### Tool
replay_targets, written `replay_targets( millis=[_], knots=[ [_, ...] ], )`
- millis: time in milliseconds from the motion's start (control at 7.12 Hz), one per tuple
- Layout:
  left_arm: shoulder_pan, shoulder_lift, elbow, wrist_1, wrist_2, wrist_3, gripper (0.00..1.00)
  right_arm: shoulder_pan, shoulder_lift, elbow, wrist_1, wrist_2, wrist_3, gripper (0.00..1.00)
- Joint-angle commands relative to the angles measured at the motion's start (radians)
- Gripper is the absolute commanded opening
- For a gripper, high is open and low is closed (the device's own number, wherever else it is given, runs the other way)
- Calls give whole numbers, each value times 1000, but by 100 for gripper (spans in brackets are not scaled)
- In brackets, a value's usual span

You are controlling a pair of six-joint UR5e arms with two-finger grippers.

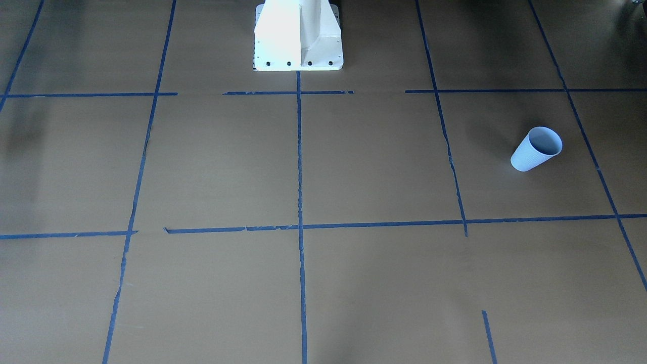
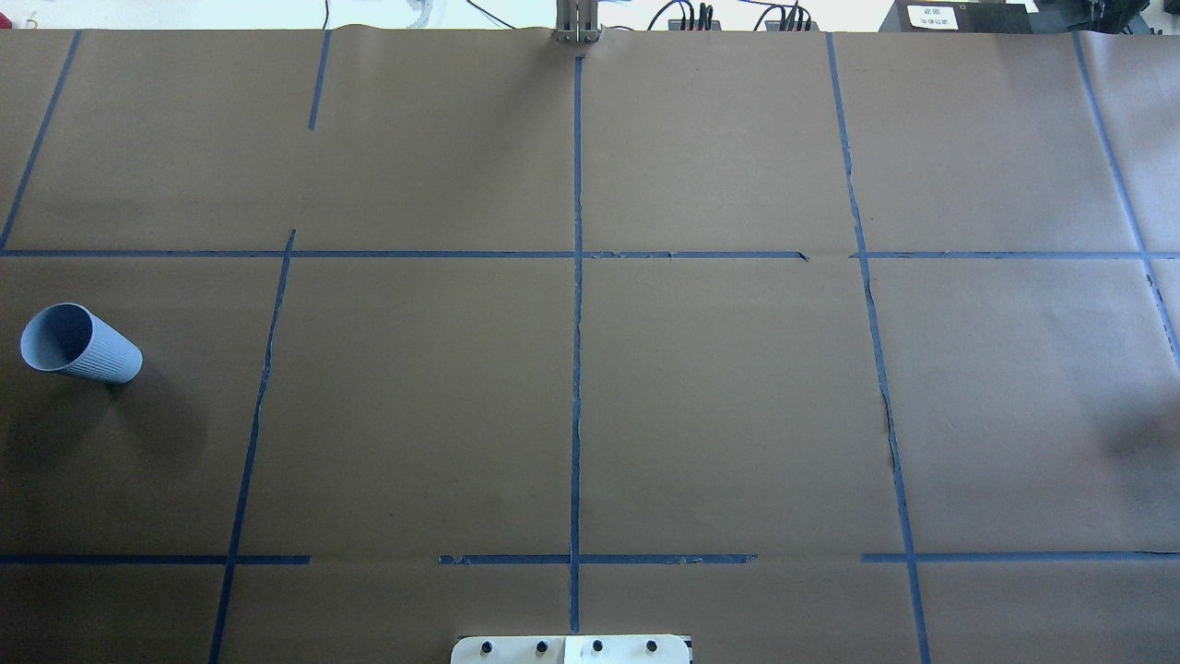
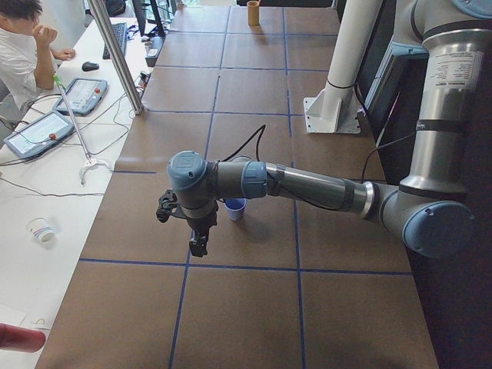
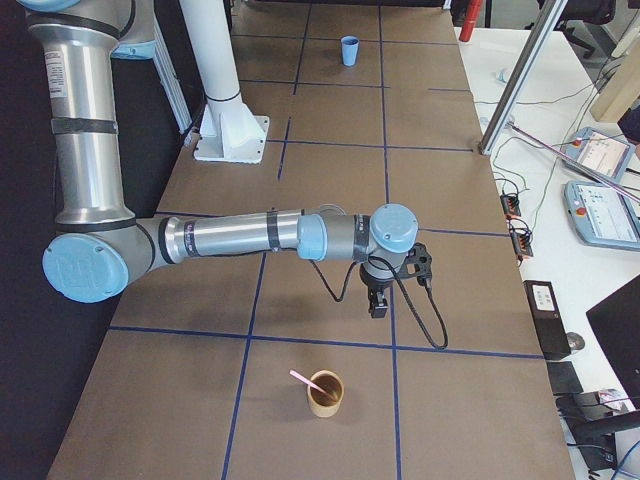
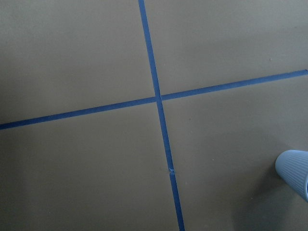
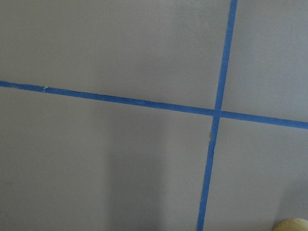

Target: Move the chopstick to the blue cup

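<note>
The whole bench is wrapped in brown paper and gridded off with dark blue tape lines, which are pretty ragged and broken in spots. A white pedestal is bolted down mid-way along the robot's edge.

The blue cup stands upright toward the robot's left end, mouth up. The left tool hangs pointing down just beside it, not touching. Only the side camera catches that tool, so I honestly can't tell if its fingers are apart or together.

The chopstick is way over at the robot's right end, leaning in a tan cup with its pink end poking out over the rim. The right tool hovers over the paper near that tan cup, clear of it. Same deal there, can't tell its state.

Room-wise, a white side table runs along the far edge, with teach pendants, loose cables and a small paper cup on it. A person sits at that table. An aluminium post stands slanted at the bench edge.
</note>
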Motion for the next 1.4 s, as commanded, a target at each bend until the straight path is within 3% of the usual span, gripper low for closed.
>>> replay_targets(
  millis=[0,421,561,702,842,1123,1263],
  knots=[
    [27,4,-47,-16,-25,-45,100,-19,-8,4,5,0,0,100],
    [29,27,-19,-49,-35,-64,100,-44,-12,-5,6,-30,-1,100],
    [29,82,-31,-162,-38,-76,100,-44,-21,-5,8,-25,-6,100],
    [57,92,-5,-265,-55,-176,100,-44,-24,2,9,-20,-4,100],
    [179,92,-14,-328,-74,-344,100,-49,-24,2,11,-2,-1,100],
    [310,109,-2,-544,-56,-645,100,-56,-24,4,12,12,-3,100],
    [378,121,0,-618,-37,-735,100,-91,-24,-2,76,13,2,100]
  ],
)
